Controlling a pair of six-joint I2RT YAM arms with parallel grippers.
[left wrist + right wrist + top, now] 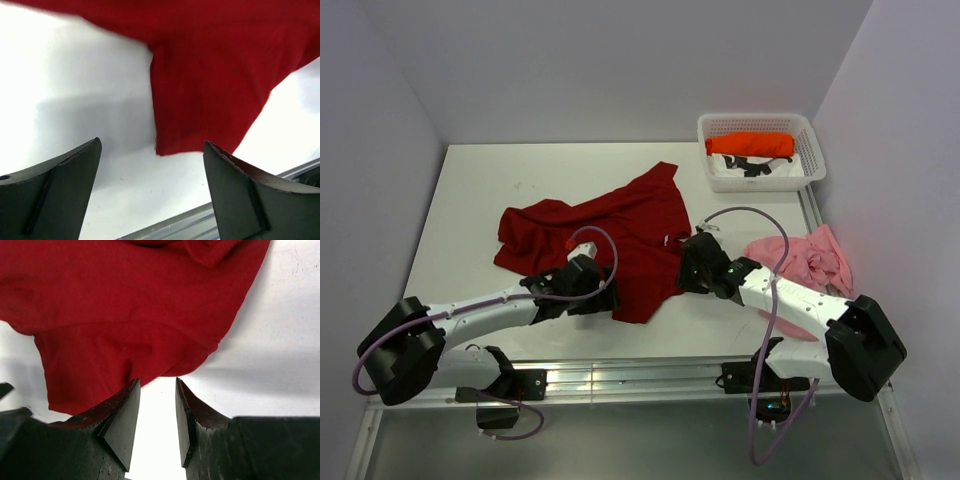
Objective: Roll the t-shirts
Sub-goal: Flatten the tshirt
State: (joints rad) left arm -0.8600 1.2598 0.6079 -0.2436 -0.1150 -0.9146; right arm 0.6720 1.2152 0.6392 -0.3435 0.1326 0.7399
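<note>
Dark red t-shirt (pixel 620 225), flattening stage, as we read it.

Left gripper (pixel 151 145): jaws spread wide, nothing between them. In the left wrist view a loose corner of the red cloth lies on the table just ahead of the gap, untouched.

Right gripper (pixel 157 382): jaws partly apart, with a narrow gap showing bare white surface. The cloth's curved edge lies just beyond the tips. One finger overlaps the red in this view, but we cannot tell whether it presses on it. Neither gripper holds anything.

From above, both grippers sit low at the near side of the shirt, the left over its near-left part, the right at its right edge. The shirt lies opened out but crumpled in the middle of the table (pixel 470 200), with folds along its left side and one part reaching toward the far right.

Pale pink t-shirt (pixel 810 260): bunched in a heap at the right edge of the table, not yet begun.

Orange t-shirt and white-and-black t-shirt (pixel 750 145): compact bundles in the white basket (pixel 760 119) at the far right corner, which we take as finished.

We judge two shirts of four done. The next move calls for each gripper to close on a near edge or corner of the red cloth and draw it flat and square. Only then can rolling begin. A clean pinch matters, since the loose folds could drag along with it.
</note>
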